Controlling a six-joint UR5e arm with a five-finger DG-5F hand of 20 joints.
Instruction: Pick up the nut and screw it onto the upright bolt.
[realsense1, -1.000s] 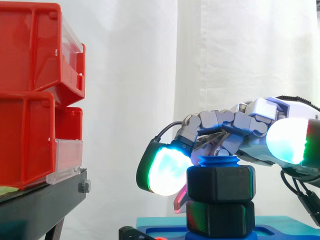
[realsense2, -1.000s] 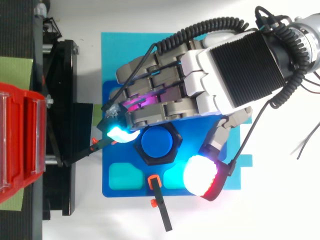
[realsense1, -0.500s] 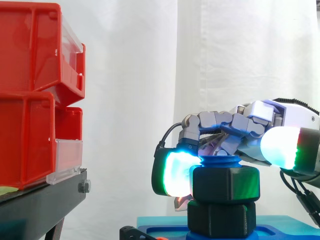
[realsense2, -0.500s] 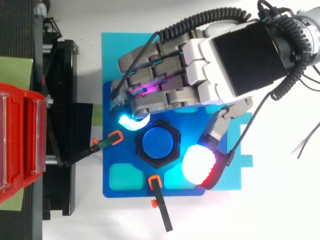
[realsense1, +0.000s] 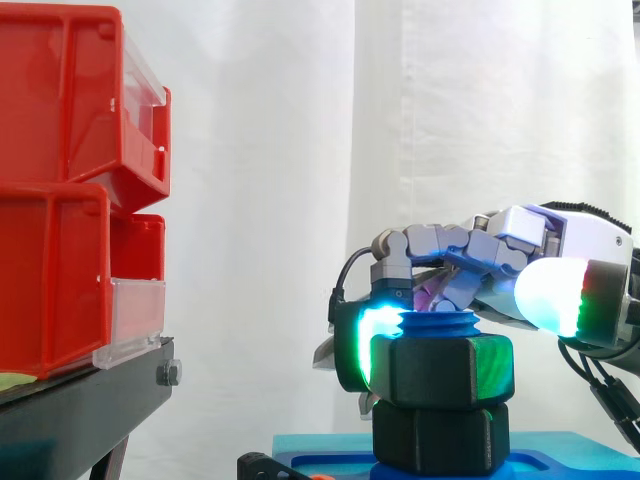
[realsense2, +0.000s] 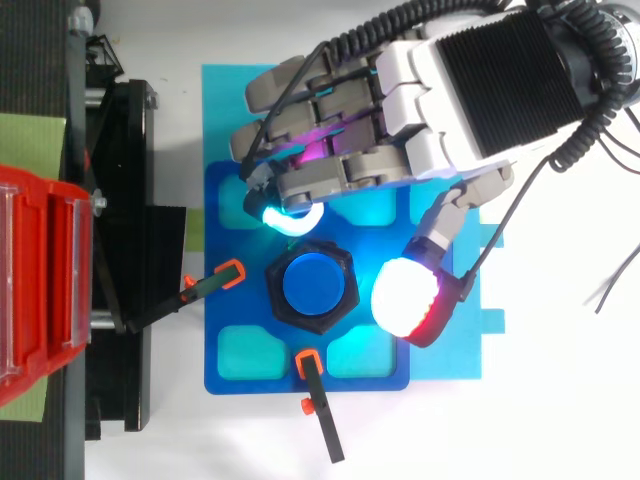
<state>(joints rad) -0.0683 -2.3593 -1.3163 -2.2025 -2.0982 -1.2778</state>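
The hand (realsense2: 470, 95) wears a white shell with a black ribbed panel. Its fingers (realsense2: 335, 180) are grey jointed blocks; thick pads (realsense2: 405, 300) glow cyan, white and red.

Open air between the red bins (realsense1: 70, 190) and the nut (realsense1: 440, 372); two orange-tipped clamps (realsense2: 232, 272) close beside its base.

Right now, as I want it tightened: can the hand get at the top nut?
Probably yes: the hand sits close beside the top nut on the blue bolt, and nothing stands between them.
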